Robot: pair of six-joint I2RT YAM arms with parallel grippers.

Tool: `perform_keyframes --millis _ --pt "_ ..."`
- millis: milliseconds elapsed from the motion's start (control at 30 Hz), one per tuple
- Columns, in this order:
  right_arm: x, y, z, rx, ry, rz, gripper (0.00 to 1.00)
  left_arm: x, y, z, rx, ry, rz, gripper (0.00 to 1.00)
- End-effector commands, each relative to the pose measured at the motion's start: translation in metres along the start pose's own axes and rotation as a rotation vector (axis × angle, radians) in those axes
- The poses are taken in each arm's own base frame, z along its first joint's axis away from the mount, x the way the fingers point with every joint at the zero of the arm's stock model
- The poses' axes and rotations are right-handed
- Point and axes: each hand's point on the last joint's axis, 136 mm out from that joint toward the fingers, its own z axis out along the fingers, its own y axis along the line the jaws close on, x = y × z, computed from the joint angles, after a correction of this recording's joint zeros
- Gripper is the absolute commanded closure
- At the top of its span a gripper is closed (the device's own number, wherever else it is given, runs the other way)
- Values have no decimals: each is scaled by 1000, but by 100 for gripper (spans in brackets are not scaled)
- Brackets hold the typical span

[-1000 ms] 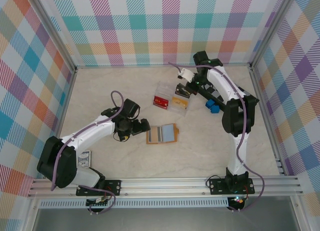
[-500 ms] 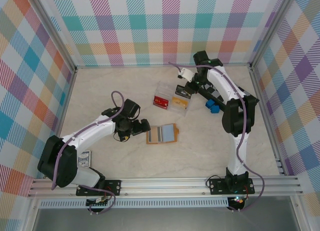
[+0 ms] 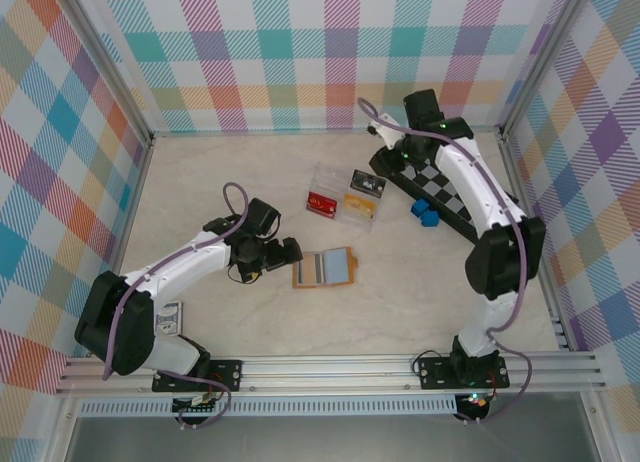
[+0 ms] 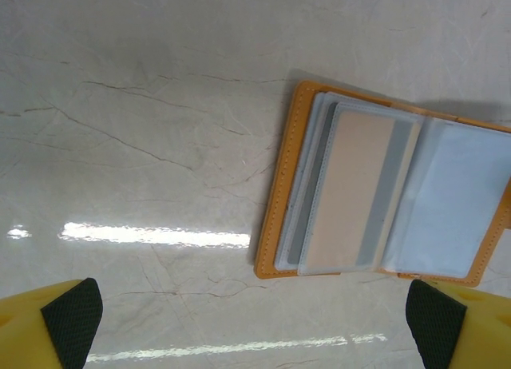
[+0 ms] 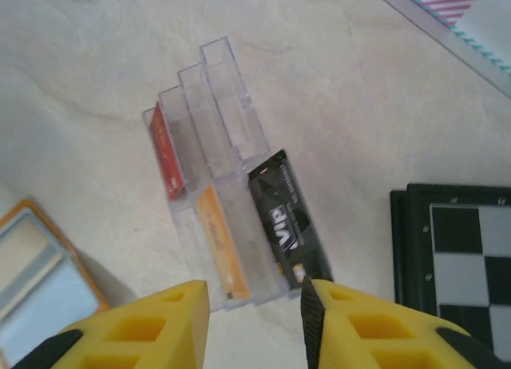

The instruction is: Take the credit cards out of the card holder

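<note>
The tan card holder (image 3: 323, 268) lies open on the table, and a beige card with a grey stripe (image 4: 359, 193) shows in its clear sleeve. My left gripper (image 3: 285, 252) hovers just left of it, open wide (image 4: 255, 329), holding nothing. An orange credit card (image 5: 222, 241) stands in the clear tray (image 3: 345, 197). A dark credit card (image 5: 287, 217) stands in the tray's rear slot. My right gripper (image 5: 255, 313) is just behind that card, open, with nothing between its fingers (image 3: 385, 164).
A red card (image 5: 166, 153) stands in another slot of the tray. The black-grey chequered board (image 3: 440, 192) lies to the right, with blue cubes (image 3: 424, 212) beside it. A small box (image 3: 170, 317) sits by the left arm's base. Patterned walls enclose the table.
My right gripper has opened, let go of the dark card in the tray's rear slot, and drawn back toward the far wall. The left arm has stayed still.
</note>
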Motion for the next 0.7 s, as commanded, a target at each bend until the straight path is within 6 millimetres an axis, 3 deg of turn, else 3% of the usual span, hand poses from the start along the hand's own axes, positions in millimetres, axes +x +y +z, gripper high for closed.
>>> perform_keyframes --millis 0,167,267,500,667 --pt "6 23 -7 -49 -33 276 61 0 -9 -5 68 -8 -15 0" --pt "36 71 -13 -66 -53 475 50 0 -14 -6 101 -11 -25 3" --pt "58 98 -8 -103 6 628 49 1 -13 -5 98 -10 -28 5" --pt "102 166 38 -167 139 675 45 2 -17 2 120 5 -42 28" --pt "109 207 69 -256 199 628 48 4 -22 11 140 38 -59 38"
